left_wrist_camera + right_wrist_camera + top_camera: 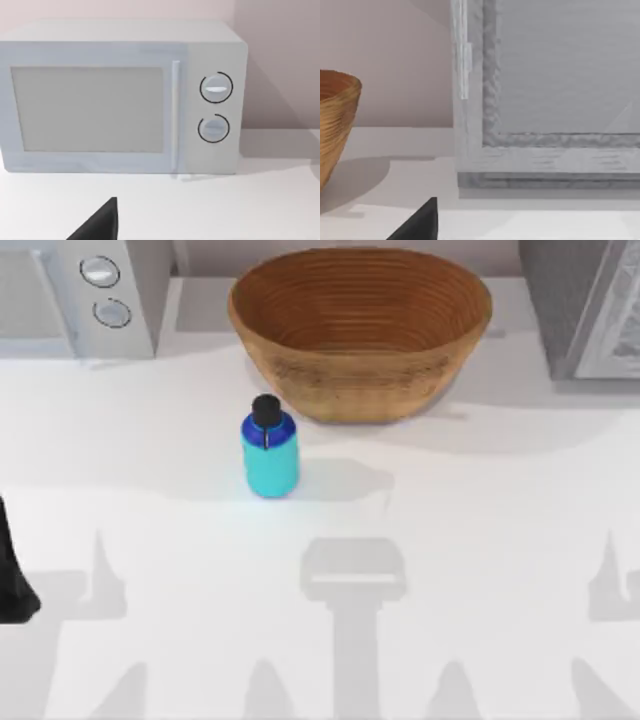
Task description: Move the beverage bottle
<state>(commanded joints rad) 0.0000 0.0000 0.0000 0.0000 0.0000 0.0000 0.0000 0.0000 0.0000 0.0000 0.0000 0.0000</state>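
Left gripper (15, 590) sat parked at the table's (480, 570) left edge, and I could not tell how its fingers stood. Farther back, the bottle (270, 455) stood upright just beside the basket (360, 330), with a microwave (80, 290) far left.

The microwave (80, 295) and the grey appliance (590, 305) are cut off — each by a top-view edge.
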